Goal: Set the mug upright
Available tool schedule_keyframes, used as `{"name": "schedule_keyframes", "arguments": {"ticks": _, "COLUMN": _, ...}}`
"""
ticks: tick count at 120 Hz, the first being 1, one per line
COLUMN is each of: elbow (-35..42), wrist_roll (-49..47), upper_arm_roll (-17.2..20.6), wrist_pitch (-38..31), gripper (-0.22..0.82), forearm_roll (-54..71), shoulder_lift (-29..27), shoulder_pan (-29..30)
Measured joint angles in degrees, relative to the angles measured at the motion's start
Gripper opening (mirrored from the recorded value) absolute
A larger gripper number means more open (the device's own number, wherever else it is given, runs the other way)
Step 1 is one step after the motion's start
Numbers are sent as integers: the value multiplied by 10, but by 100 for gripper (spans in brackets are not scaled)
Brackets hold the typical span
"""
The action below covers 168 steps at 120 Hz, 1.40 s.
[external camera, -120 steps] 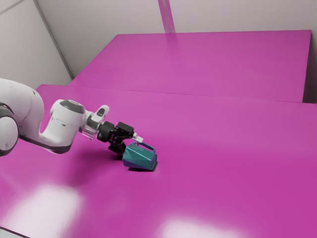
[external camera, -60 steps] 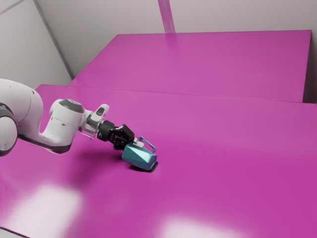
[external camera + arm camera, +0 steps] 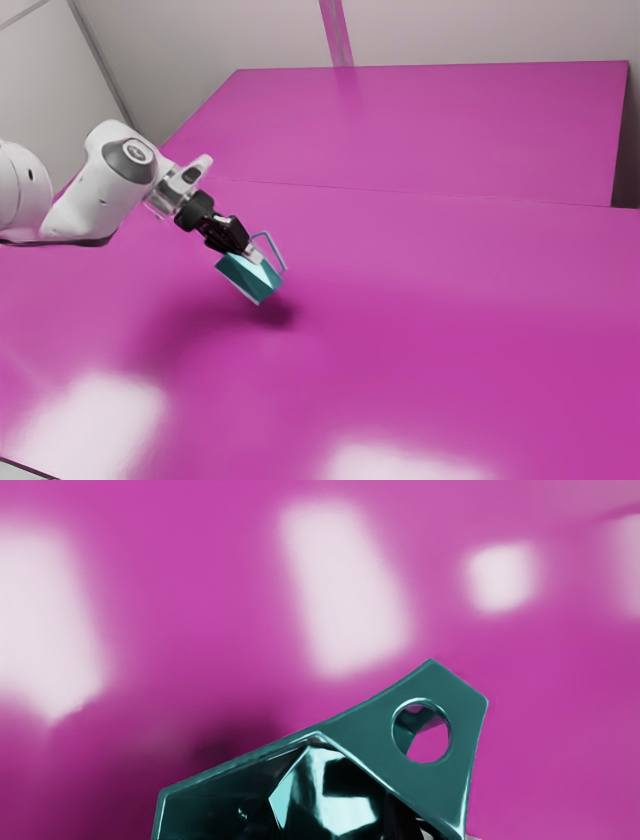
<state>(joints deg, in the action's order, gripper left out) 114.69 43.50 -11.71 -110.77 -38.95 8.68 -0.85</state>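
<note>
The teal faceted mug (image 3: pixel 248 280) hangs tilted above the table in the exterior view, its handle toward the exterior view's right. My gripper (image 3: pixel 252 254) is shut on the mug's wall close to the handle. In the wrist view the mug (image 3: pixel 350 765) shows its open mouth and a flat handle part with a round hole. Parts of my gripper (image 3: pixel 425 827) appear at the bottom edge beside the rim, largely hidden by the mug.
The glossy magenta table (image 3: pixel 450 330) lies beneath the mug, with the mug's shadow on it. A second magenta surface (image 3: pixel 430 130) extends behind, up to a pale wall (image 3: pixel 480 30). Bright reflections show on the tabletop.
The gripper has closed on the mug and lifted it off the table, toward the exterior view's upper left. The mug has tipped further, and the arm has drawn back and up.
</note>
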Motion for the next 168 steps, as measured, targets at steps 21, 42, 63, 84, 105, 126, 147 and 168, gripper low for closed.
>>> {"name": "schedule_keyframes", "arguments": {"ticks": 21, "elbow": -19, "wrist_roll": -33, "upper_arm_roll": 0, "wrist_pitch": -86, "gripper": -18, "forearm_roll": 226, "shoulder_lift": 19, "shoulder_pan": 2}}
{"name": "schedule_keyframes", "arguments": {"ticks": 42, "elbow": -20, "wrist_roll": -83, "upper_arm_roll": 2, "wrist_pitch": -145, "gripper": -18, "forearm_roll": 329, "shoulder_lift": 41, "shoulder_pan": 1}}
{"name": "schedule_keyframes", "arguments": {"ticks": 63, "elbow": -17, "wrist_roll": -127, "upper_arm_roll": 2, "wrist_pitch": -170, "gripper": -18, "forearm_roll": 356, "shoulder_lift": 51, "shoulder_pan": 1}}
{"name": "schedule_keyframes", "arguments": {"ticks": 84, "elbow": -16, "wrist_roll": -161, "upper_arm_roll": 1, "wrist_pitch": -179, "gripper": -7, "forearm_roll": 361, "shoulder_lift": 55, "shoulder_pan": 1}}
{"name": "schedule_keyframes", "arguments": {"ticks": 105, "elbow": -16, "wrist_roll": -183, "upper_arm_roll": 1, "wrist_pitch": -179, "gripper": 27, "forearm_roll": 360, "shoulder_lift": 55, "shoulder_pan": 1}}
{"name": "schedule_keyframes", "arguments": {"ticks": 126, "elbow": -32, "wrist_roll": -200, "upper_arm_roll": -5, "wrist_pitch": -156, "gripper": 45, "forearm_roll": 366, "shoulder_lift": 38, "shoulder_pan": 1}}
{"name": "schedule_keyframes", "arguments": {"ticks": 147, "elbow": -101, "wrist_roll": -219, "upper_arm_roll": 1, "wrist_pitch": -48, "gripper": 52, "forearm_roll": 383, "shoulder_lift": -40, "shoulder_pan": 5}}
{"name": "schedule_keyframes", "arguments": {"ticks": 168, "elbow": -294, "wrist_roll": -269, "upper_arm_roll": 101, "wrist_pitch": 144, "gripper": 57, "forearm_roll": 419, "shoulder_lift": -78, "shoulder_pan": 55}}
